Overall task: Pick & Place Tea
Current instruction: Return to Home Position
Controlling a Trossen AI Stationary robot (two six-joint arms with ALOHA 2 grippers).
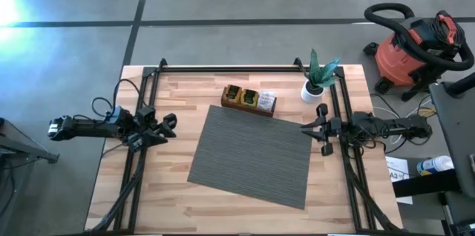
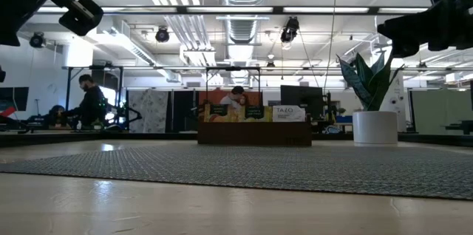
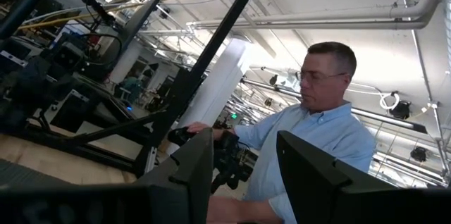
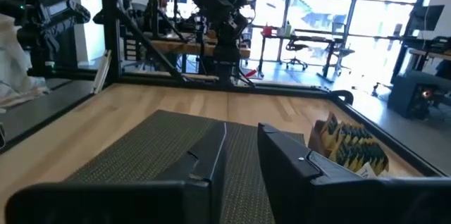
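Note:
The tea sachets, orange, yellow, green and white, stand upright in a long dark wooden tray at the table's far middle. They also show in the low view and the right wrist view. My left gripper hovers partly open at the table's left side, tilted a little upward, its fingers a little apart around nothing. My right gripper hovers level at the right side, just off the mat's right corner. Its fingers stand a narrow gap apart with nothing between them.
A grey ribbed mat lies slanted across the table's middle, in front of the tray. A potted plant in a white pot stands at the far right, close to my right arm. A person stands beyond the table's right side.

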